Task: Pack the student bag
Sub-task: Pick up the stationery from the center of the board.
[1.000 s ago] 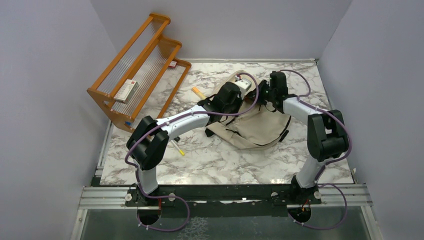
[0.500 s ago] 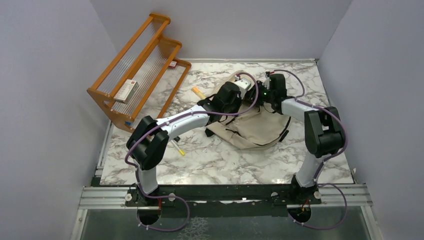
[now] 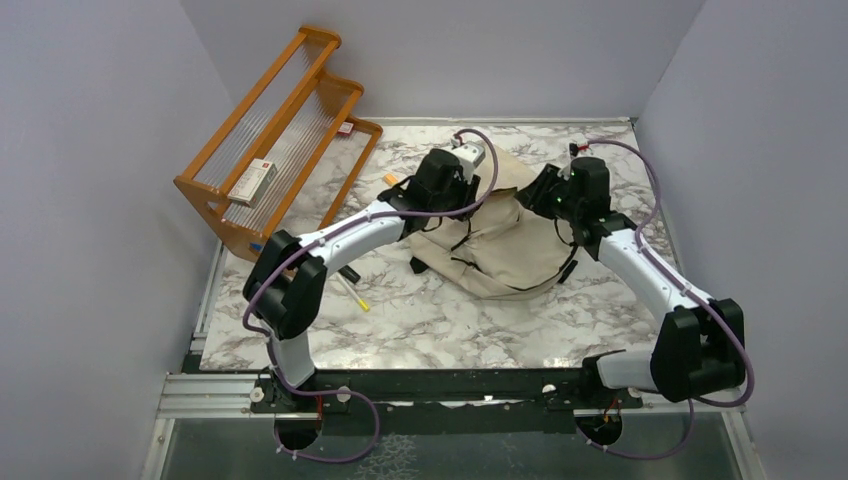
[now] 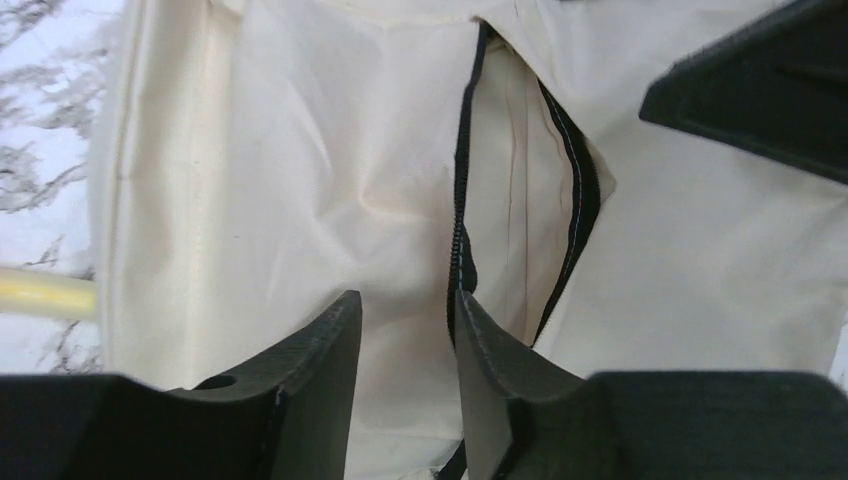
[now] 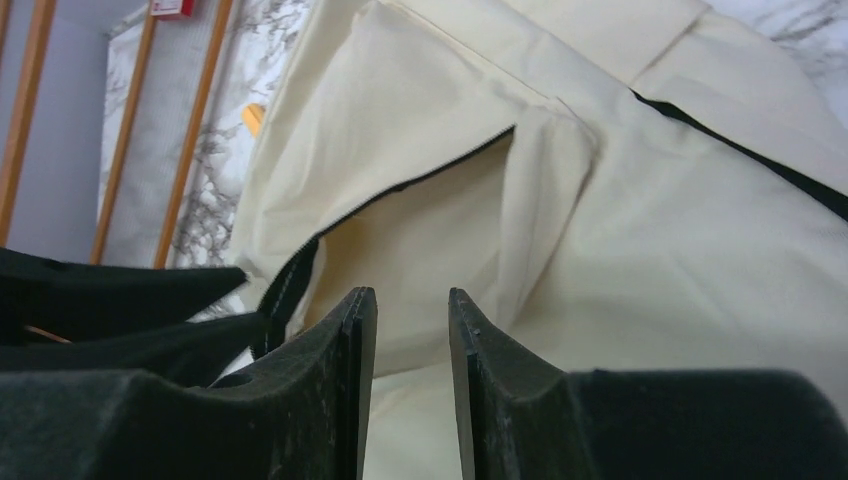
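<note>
The left gripper (image 4: 405,300) has its jaws a narrow gap apart with nothing between them. It hangs just above the cream canvas of the student bag (image 4: 280,180), with the tips close to a black zip line (image 4: 462,200) that runs up to a slack, part-open slit. The right gripper (image 5: 410,295) is the same, jaws slightly apart and empty. It looks into a gaping pocket mouth (image 5: 430,210), where one zip edge sags away from the other.

The top view shows the bag lying slumped in the middle of the marble table (image 3: 430,320), with an arm over each side of its far end.

The step in hand looks like going for the orange marker with the left gripper, now that the mouth is open and both grippers have let go. Should the mouth need widening again, each gripper probably needs to take its own lip of the opening and close on the canvas right beside the zip teeth, not on the teeth. The lips should then be drawn apart and a little upward. The fabric is soft, so a pull along the table would likely drag the whole bag instead of widening the slit.

Further out lie things to pack: an orange marker (image 3: 393,182) near the bag, a yellow pen (image 3: 354,294) by the left arm, and a small box (image 3: 250,182) on the wooden rack (image 3: 290,120)
</note>
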Controlling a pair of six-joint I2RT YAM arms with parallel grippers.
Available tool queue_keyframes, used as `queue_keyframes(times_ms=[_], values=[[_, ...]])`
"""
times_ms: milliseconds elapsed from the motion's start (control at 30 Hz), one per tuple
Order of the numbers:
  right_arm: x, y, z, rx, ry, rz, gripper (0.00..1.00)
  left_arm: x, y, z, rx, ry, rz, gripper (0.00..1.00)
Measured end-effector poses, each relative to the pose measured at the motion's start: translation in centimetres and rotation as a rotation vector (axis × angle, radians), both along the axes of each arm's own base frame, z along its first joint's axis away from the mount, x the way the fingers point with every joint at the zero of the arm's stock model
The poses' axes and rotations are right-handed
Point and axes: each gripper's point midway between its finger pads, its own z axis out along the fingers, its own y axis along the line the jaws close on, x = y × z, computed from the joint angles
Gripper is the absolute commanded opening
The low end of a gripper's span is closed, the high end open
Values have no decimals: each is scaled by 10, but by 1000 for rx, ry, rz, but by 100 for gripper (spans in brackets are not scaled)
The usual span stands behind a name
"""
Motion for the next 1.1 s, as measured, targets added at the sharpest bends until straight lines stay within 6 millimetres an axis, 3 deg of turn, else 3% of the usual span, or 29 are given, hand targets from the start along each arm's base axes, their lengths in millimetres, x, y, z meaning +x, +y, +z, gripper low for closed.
queue_keyframes(times_ms=[133,300,433,633,867,1100], values=[[-14,-8,-6,-24,22,-22,37,9,16,27,-59,-25,25,51],[-25,-12,-5,-27,30,-28,37,27,63,68,-159,-81,140,65],[-28,-12,0,-19,19,-31,37,48,104,71,-169,-100,293,65],[-34,-13,-6,-21,45,-32,37,86,124,36,-94,-31,457,68],[-46,-16,-14,-19,64,-35,37,124,145,-31,-36,117,630,70],[-53,-16,-19,-14,81,-35,37,142,170,-81,-21,217,779,70]])
